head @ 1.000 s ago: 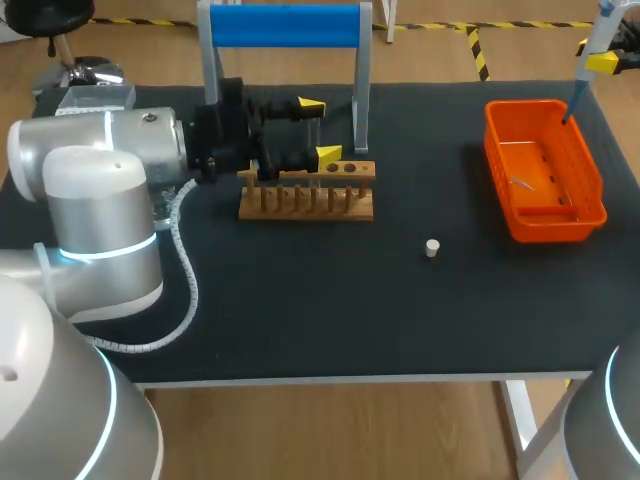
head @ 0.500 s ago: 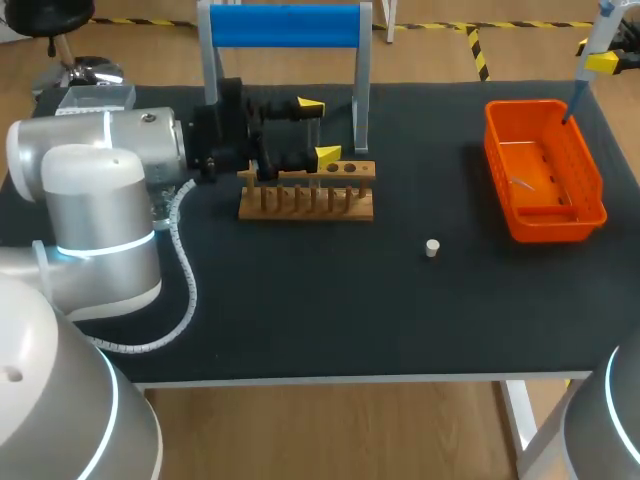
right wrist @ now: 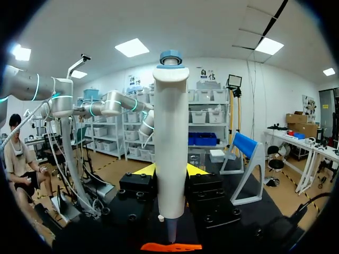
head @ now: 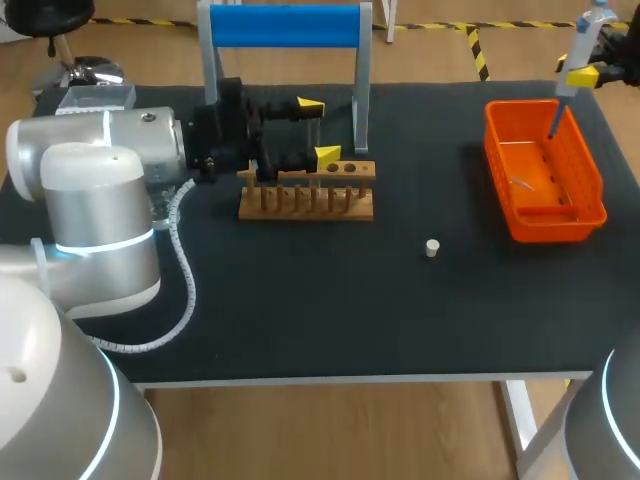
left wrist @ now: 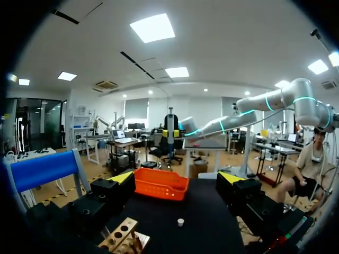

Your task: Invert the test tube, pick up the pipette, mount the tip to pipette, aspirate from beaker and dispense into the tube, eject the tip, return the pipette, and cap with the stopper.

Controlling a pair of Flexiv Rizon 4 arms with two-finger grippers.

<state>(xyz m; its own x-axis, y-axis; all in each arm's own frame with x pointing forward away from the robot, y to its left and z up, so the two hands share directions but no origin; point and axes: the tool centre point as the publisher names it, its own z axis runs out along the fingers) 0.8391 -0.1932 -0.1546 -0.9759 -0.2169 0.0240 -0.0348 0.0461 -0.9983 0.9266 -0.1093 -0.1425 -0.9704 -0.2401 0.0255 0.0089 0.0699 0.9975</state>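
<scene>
Over the black table (head: 300,300), our left arm (head: 100,170) is held high beside the blue-topped stand (head: 285,25). The left gripper (head: 319,129) hangs well above the wooden rack (head: 307,190), its jaws spread wide. Toward the table's right edge, the orange basket (head: 545,170) holds a thin pale item (head: 520,183) on its floor. Our right gripper (right wrist: 170,169) pinches the white pipette (right wrist: 170,137) from both sides and holds it upright, its lower end over the basket's far end. The small stopper (head: 432,247) sits alone on the table between rack and basket, well apart from both grippers.
</scene>
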